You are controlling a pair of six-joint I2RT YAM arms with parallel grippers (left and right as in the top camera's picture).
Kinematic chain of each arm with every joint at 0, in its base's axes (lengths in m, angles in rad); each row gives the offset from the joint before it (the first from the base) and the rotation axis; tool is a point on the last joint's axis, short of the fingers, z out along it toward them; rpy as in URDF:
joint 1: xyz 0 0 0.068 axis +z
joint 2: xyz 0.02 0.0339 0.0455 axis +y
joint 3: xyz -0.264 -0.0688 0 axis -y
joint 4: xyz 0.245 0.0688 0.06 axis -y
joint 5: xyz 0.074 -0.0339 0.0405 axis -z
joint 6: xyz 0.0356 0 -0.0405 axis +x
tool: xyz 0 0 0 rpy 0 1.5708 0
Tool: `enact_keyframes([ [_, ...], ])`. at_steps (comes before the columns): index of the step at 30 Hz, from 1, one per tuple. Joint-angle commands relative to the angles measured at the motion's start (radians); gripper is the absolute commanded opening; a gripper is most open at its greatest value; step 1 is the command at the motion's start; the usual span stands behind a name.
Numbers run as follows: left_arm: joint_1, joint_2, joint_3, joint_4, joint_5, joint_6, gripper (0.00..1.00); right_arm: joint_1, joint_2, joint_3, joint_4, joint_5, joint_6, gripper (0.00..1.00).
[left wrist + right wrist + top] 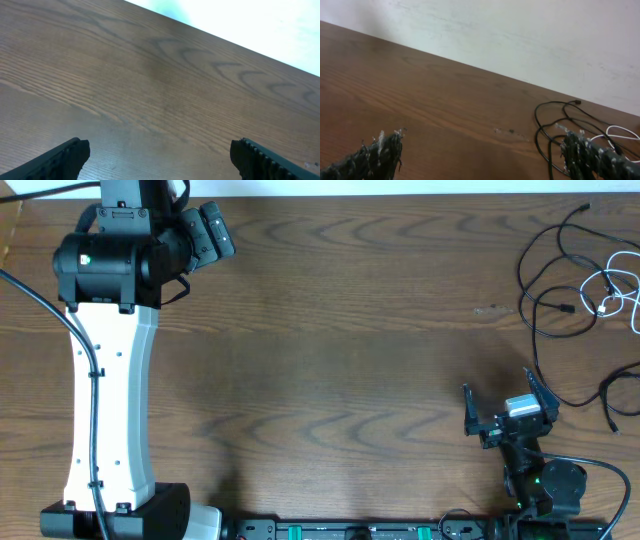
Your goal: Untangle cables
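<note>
The cables lie in a loose tangle at the table's far right: thin black loops (553, 275) with a shorter white cord (617, 292) twisted among them. Another black strand (618, 395) trails nearer the front. In the right wrist view the black loops (551, 125) and white cord (621, 135) sit ahead and to the right. My right gripper (498, 387) (482, 147) is open, short of the tangle, and its right fingertip (582, 152) overlaps a black loop in that view. My left gripper (212, 232) (160, 150) is open over bare wood at the far left, with no cable near it.
The left arm's white link (110, 400) stretches along the left side of the table. A black rail (360, 530) with green connectors runs along the front edge. The table's back edge (225, 42) is close ahead of the left gripper. A small scuff (490, 310) marks the wood.
</note>
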Motion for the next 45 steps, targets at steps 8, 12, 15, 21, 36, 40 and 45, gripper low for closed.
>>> enact_keyframes([
  [8, 0.002, 0.011, 0.003, -0.014, -0.013, 0.013, 0.95, 0.006, 0.000, -0.001, -0.005, 0.012, -0.005, 0.99],
  [12, 0.003, -0.011, 0.001, -0.025, -0.017, 0.018, 0.95, 0.006, 0.000, -0.001, -0.005, 0.012, -0.005, 0.99],
  [15, 0.003, -0.065, -0.025, -0.005, -0.040, 0.025, 0.95, 0.006, 0.000, -0.001, -0.005, 0.012, -0.005, 0.99],
  [21, 0.005, -0.316, -0.407, 0.401, -0.039, 0.060, 0.95, 0.006, 0.000, -0.001, -0.005, 0.012, -0.005, 0.99],
  [36, 0.037, -1.133, -1.622, 1.226, -0.027, 0.384, 0.95, 0.006, 0.000, -0.001, -0.005, 0.012, -0.005, 0.99],
  [40, 0.058, -1.280, -1.778, 1.256, -0.027, 0.384, 0.95, 0.006, 0.000, -0.001, -0.005, 0.012, -0.005, 0.99],
  [45, 0.068, -1.422, -1.905, 1.256, -0.028, 0.384, 0.98, 0.006, 0.000, -0.001, -0.005, 0.012, -0.005, 0.99],
])
